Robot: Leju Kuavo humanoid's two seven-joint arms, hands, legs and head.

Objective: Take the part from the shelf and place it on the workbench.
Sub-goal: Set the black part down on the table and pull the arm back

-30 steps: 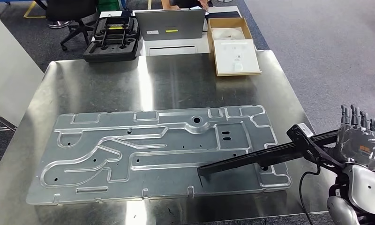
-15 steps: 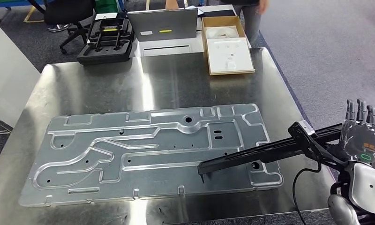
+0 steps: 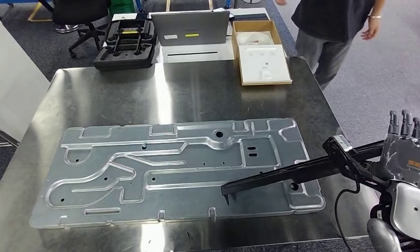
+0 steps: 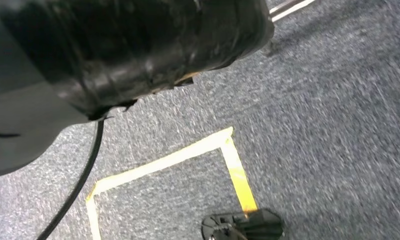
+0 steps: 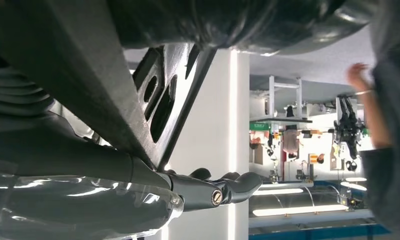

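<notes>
Black part (image 3: 302, 170) held in right hand (image 3: 405, 157), fingers clamped on it, tip over steel workbench (image 3: 197, 94).

I note overhead glare streaking the steel counter (image 3: 197, 94); left wrist floor (image 4: 313, 125) blurred, right wrist backlit.

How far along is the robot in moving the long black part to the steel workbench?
Done: the long black plastic part is off the shelf, gripped by the right hand. In hand: it hangs tilted over the stamped silver metal panel on the steel workbench, apparently not yet resting. Left: lower it and let go.
</notes>
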